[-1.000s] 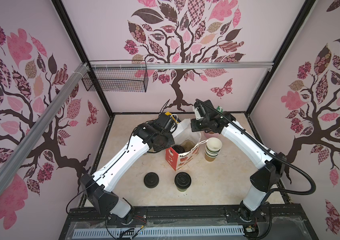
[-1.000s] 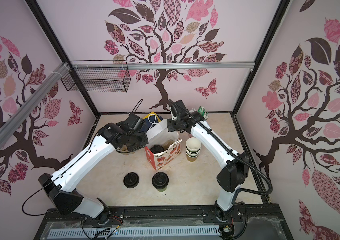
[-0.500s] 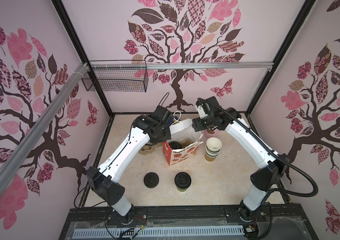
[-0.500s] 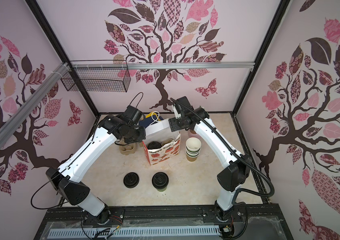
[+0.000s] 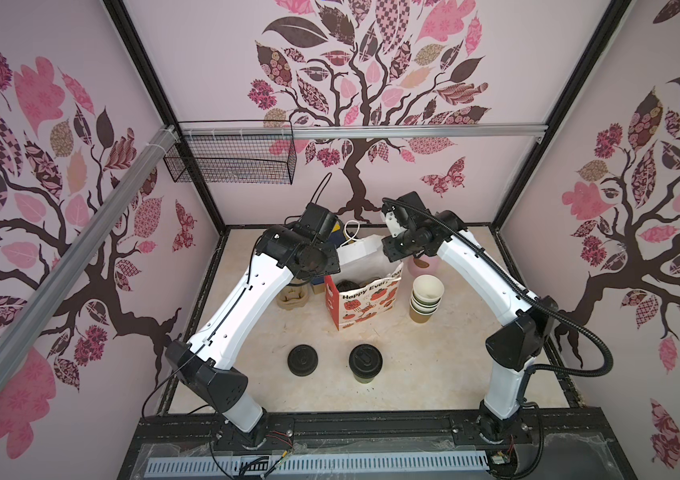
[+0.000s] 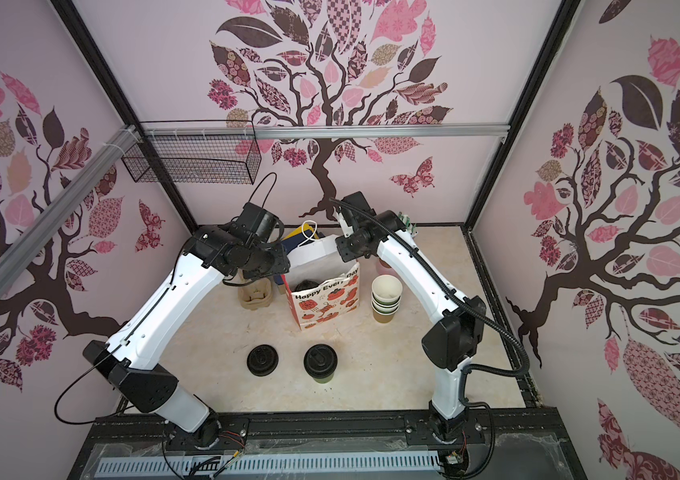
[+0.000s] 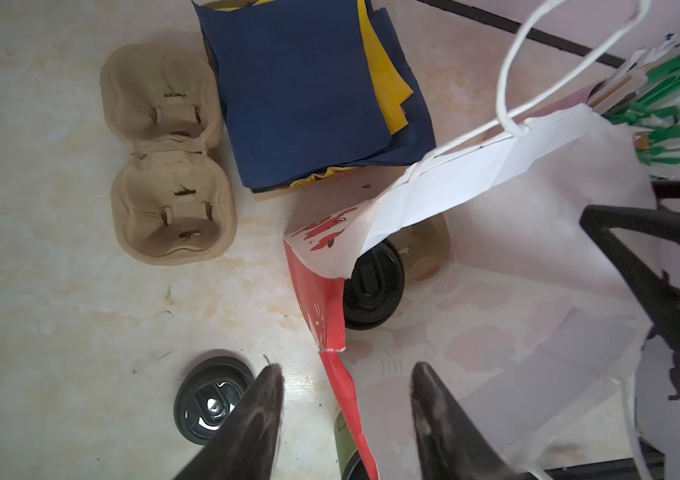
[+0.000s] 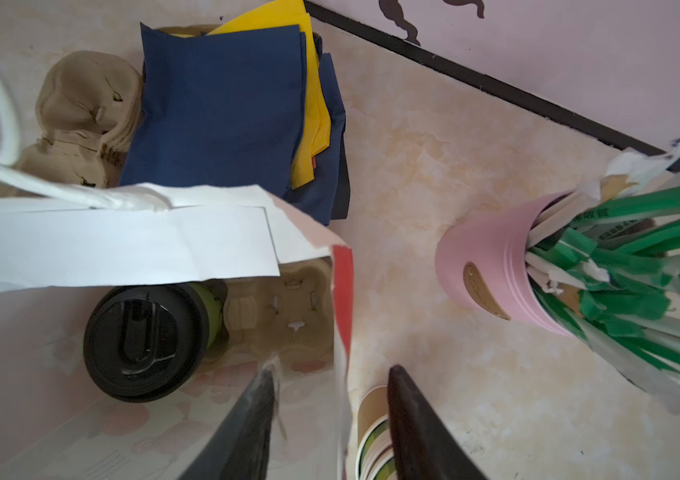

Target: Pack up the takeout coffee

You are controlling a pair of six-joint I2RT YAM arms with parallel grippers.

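Marbled table (image 5: 434,374) bears one lidded cup (image 5: 365,362), well apart from left fingers (image 7: 261,411) and right fingers (image 8: 253,415); parted, these straddle the paper bag (image 5: 367,305) rim, second lidded cup (image 8: 145,336) below. Unheld, its mouth may sag shut.

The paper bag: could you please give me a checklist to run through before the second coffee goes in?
1. Paper bag upright: ok.
2. First lidded cup seated in the carrier inside: ok.
3. Carrier's other slot free: ok.
4. Second lidded cup upright on the table: ok.
5. Left gripper and right gripper open: ok.
6. Grippers clear of the bag: not ok, each straddles a bag edge.
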